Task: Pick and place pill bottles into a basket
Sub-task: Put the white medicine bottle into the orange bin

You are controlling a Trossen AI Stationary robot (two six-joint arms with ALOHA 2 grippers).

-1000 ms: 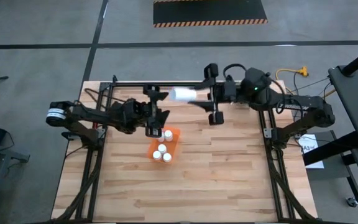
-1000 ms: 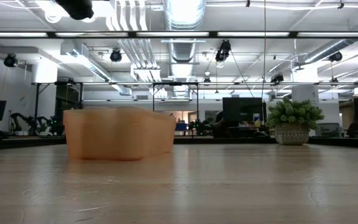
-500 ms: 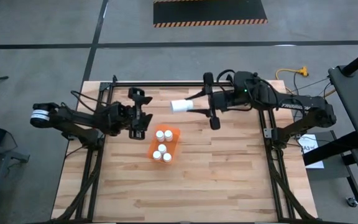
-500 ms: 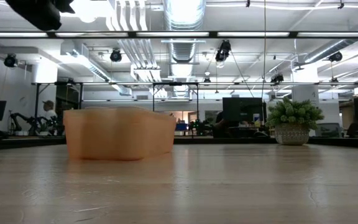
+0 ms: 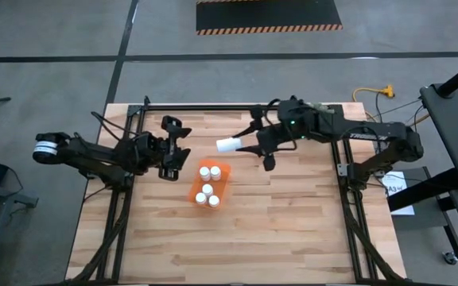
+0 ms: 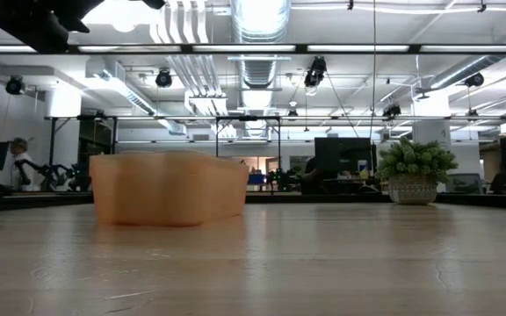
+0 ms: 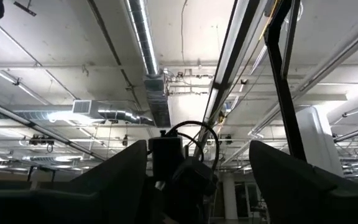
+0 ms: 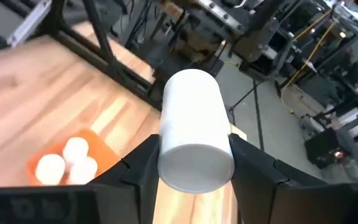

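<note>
Right hand (image 5: 237,146) nearer basket (image 5: 222,168) (gripping bottle (image 5: 228,144))

1. Small rectangular orange translucent plastic basket (image 5: 211,183) at table centre: five white-capped bottles (image 5: 209,185) fill it.
2. Light wooden slatted tabletop (image 5: 293,230) bare around it.
3. Dark right arm (image 5: 348,133) spans the far side.
</note>
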